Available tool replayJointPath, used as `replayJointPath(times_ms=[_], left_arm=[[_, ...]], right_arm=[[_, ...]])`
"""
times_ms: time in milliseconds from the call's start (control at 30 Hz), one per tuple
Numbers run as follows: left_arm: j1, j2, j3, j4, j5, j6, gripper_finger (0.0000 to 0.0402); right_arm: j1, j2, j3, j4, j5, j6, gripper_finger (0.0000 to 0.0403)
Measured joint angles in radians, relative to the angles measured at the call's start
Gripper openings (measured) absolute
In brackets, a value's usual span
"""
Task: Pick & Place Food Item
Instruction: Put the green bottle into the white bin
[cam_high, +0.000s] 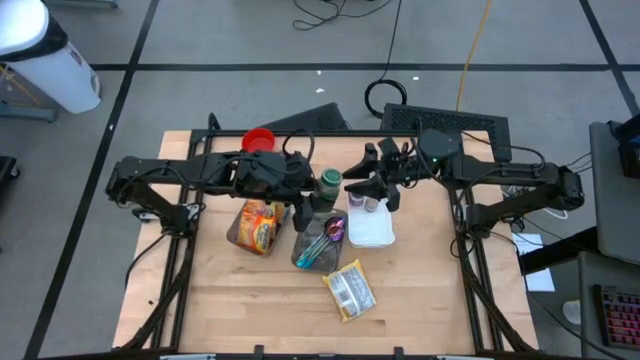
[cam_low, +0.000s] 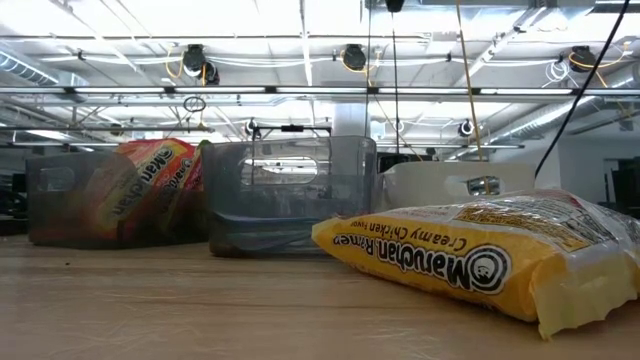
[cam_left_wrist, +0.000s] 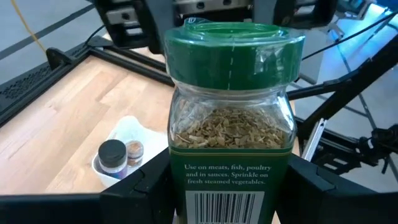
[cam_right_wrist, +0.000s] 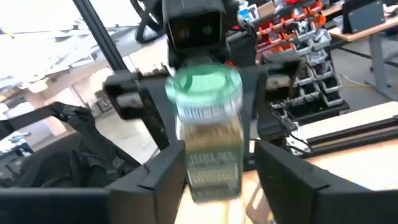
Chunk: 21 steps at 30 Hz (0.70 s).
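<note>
A clear spice jar (cam_left_wrist: 231, 124) with a green lid (cam_high: 330, 180) and dried herbs inside is held upright above the middle of the table. My left gripper (cam_high: 316, 196) is shut on it from the table's left. My right gripper (cam_high: 362, 188) is open and faces it from the right. Its two fingers stop just short of the jar. The low view does not show the jar. My left gripper pinches the jar's lower, labelled body (cam_left_wrist: 180, 186) between its two fingers, one on each side. The fingers come level from the table's left. The jar stands upright, lid up, lifted clear of the table.
To the right of the jar a white tray (cam_high: 372, 232) holds small spice jars (cam_left_wrist: 114, 158). A clear bin with red ramen packs (cam_high: 258, 225) and a clear bin with utensils (cam_high: 318, 242) stand to the left. A yellow ramen pack (cam_high: 350, 292) lies toward the near edge.
</note>
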Motion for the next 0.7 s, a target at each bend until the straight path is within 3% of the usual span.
replayJointPath(times_ms=[333,700], left_arm=[[0.012,0.000,0.000,0.020,0.003,0.010,0.0208],[0.040,0.000,0.000,0.068,0.040,0.011,0.0208]], right_arm=[[0.000,0.008,-0.001,0.091,-0.021,0.054,0.0292],[0.008,0.071,0.001,0.222,0.033,0.066,0.0302]])
